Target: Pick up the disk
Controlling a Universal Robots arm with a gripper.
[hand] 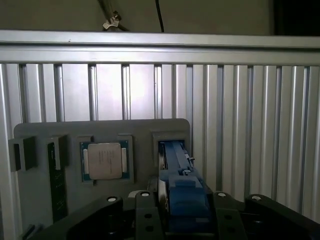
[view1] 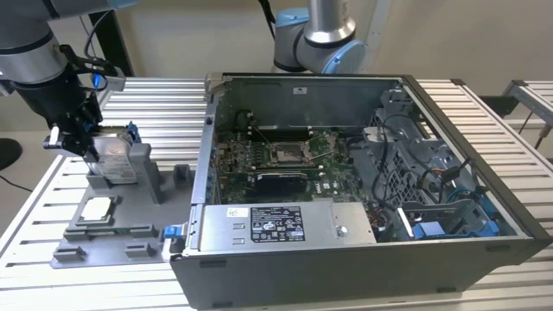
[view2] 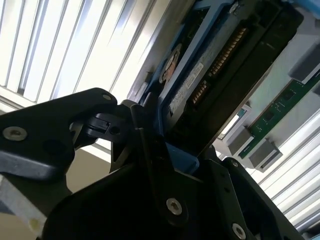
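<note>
Contact sits at one end of the grey tray (view1: 129, 236), where the disk (view1: 116, 157) stands on edge in an upright slot with its broad faces vertical. In the exterior view the end effector (view1: 80, 144) reaches in aslant from the left and straddles the disk's left end, so the disk lies to the lower right of the wrist rather than straight below it. In the first wrist view the narrow top edge of the disk (hand: 176, 162) runs lengthwise away from the camera and passes between the two black fingers (hand: 145, 215), one on each broad face. In the second wrist view a finger (view2: 150, 150) lies against its blue frame, and the disk (view2: 220, 65) stretches away from it, connector pins in sight. I judge the end effector clenched on the disk, though the far contact is in shadow. The lower part of the disk looks seated in the tray's slot, so I take it as gripped and not yet lifted clear. A square chip (view1: 95, 208) rests in a pocket of the tray just beside the slot, apart from the fingers, and the open computer case (view1: 346, 259) stands beside the tray on the slatted tabletop (view1: 164, 103).
</note>
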